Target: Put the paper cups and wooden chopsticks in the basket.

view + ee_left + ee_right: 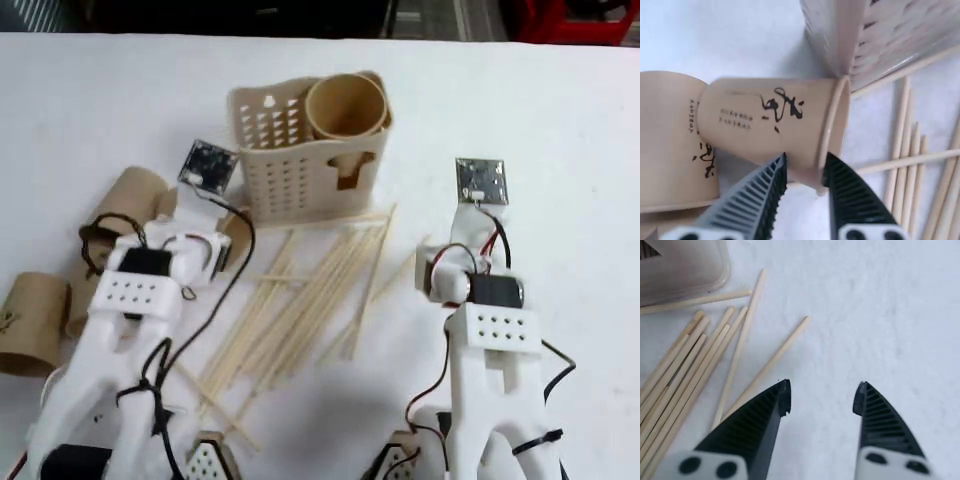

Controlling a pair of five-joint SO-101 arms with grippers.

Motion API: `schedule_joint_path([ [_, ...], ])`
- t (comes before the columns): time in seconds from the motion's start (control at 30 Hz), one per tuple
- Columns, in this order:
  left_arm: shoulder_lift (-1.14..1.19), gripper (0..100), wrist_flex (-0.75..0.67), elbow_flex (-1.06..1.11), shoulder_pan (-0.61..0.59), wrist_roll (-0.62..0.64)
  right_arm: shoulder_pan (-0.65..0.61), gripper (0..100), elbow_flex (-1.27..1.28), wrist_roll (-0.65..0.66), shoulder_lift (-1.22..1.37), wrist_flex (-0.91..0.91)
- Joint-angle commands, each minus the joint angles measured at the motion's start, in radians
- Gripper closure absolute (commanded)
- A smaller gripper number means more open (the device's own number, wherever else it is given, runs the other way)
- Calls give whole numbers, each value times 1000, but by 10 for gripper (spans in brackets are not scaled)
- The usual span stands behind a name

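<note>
Left wrist view: left pincer (pixel 805 159) partly spread, one finger either side of the rim of a paper cup (pixel 765 122) lying on its side. No squeeze visible on the wall.
Why held so: the rim is the thin edge a narrow pincer can bite. Prob. lined up for a rim grab, in my judgement.
Cup posn: on the desk (pixel 725 35), mouth toward the basket (pixel 875 35), just beside its wall. A second cup (pixel 667 140) sits against its base end.
Right wrist view: right pincer (pixel 821 392) wide spread, nothing between the fingers, over bare desk just beside the chopsticks (pixel 690 370).
Why there: looks parked next to the stick pile, out of the other arm's way. My guess only.
Basket, high view: upright at the far side, approx. between the two arms. One stood cup (pixel 345 105) is in it, mouth up.
Chopsticks, high view: fanned loose on the desk in front of the basket, some far ends touching its foot. None seen inside.
Loose cups: more lie on their sides by the left arm (pixel 140 290), e.g. a far-left cup (pixel 35 320).
Hidden/unclear: can't tell if a finger is inside the cup's mouth. Lower rim is covered by the fingers. Basket interior is mostly screened by its wall. Cups at left overlap, so count unsure.
</note>
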Motion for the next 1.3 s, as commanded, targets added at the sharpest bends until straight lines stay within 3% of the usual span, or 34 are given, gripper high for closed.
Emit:
schedule_joint_path([
  [0.0, -50, 969, -32, -8, 2, -12, 4, 786, -6, -3, -28, -13],
  [0.17, -113, 977, 46, -44, 4, -5, 5, 786, -6, -2, -28, -13],
  [0.5, -556, 977, 298, -163, 4, -3, 5, 786, -6, -2, -28, -15],
  [0.67, -645, 977, 374, -282, 4, 0, 5, 786, -6, -2, -28, -15],
  [0.83, -616, 977, 377, -417, 8, 61, 5, 786, -6, -2, -28, -15],
  [0.93, -536, 977, 377, -511, 76, 72, 7, 786, -6, -2, -28, -15],
  [1.27, -64, 977, 391, -888, 274, 77, 8, 786, -6, -2, -28, -15],
])
